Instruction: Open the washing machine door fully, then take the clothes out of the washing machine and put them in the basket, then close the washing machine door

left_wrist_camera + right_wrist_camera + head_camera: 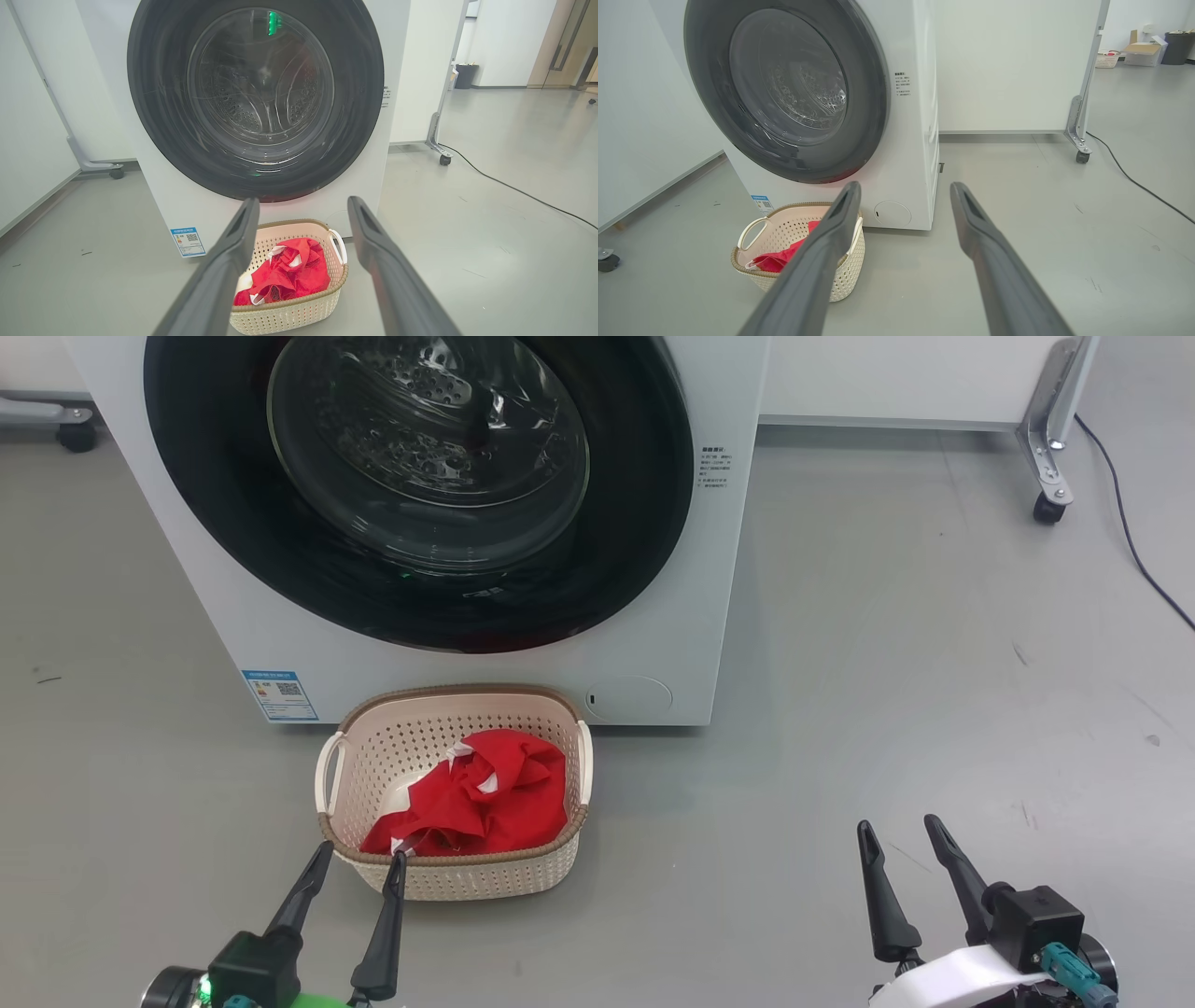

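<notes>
Clothes (485,793) lie bunched in the basket (457,695), toward its right side: red fabric with white trim. Note that the folds hide how many pieces are there. The basket stands on the floor (887,663) just in front of the washer (719,616), below the door (616,551). You see the door shut flat against the washer front. In the head view the frame edge cuts off its top. Reflections on the glass blur the drum behind it; you can make out perforated steel and little else. In the right wrist view one finger of the right gripper (904,184) covers part of the basket.

Floor: smooth grey, lightly scuffed. A white panel (887,373) on a castor (1047,509) stands behind the washer to the right, with a black cable (1120,513) beside it. A blue sticker (280,695) sits at the washer's lower left corner.

Left gripper (363,851): jaws spread, holding nothing. One tip overlaps the basket's near rim; you cannot tell whether it touches. Right gripper: jaws spread, empty, over bare floor well right of the basket.
</notes>
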### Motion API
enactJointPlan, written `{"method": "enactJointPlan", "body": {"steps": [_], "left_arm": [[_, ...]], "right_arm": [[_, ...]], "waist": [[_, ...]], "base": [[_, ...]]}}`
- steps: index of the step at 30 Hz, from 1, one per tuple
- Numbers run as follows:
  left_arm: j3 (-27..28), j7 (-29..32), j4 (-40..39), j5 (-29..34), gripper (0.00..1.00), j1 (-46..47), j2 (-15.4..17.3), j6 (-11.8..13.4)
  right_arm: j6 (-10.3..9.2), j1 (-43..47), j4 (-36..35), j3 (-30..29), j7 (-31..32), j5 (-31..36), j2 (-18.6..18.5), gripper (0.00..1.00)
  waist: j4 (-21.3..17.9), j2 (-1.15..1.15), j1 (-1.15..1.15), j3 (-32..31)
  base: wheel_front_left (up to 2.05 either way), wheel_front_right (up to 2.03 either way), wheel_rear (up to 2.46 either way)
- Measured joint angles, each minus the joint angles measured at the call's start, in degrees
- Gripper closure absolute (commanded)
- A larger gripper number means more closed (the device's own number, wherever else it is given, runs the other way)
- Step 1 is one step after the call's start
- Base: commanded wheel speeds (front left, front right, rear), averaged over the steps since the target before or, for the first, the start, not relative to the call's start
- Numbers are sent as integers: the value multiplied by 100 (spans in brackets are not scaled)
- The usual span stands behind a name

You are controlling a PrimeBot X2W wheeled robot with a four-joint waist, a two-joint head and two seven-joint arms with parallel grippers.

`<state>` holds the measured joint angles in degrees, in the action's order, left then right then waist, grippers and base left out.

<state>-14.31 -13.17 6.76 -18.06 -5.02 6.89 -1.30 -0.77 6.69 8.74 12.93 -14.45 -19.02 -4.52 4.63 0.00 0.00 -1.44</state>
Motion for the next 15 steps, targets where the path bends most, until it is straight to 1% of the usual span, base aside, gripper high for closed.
{"method": "enactJointPlan", "body": {"steps": [2,15], "left_arm": [[0,0,-12,0,0,-1,1,0],[-24,8,-66,0,0,-2,3,20]], "right_arm": [[-43,6,-18,2,0,0,1,0],[-47,96,-98,8,0,0,1,0]], "waist": [[-2,0,0,-2],[-10,0,0,-14]], "base": [[0,0,0],[0,0,0]]}}
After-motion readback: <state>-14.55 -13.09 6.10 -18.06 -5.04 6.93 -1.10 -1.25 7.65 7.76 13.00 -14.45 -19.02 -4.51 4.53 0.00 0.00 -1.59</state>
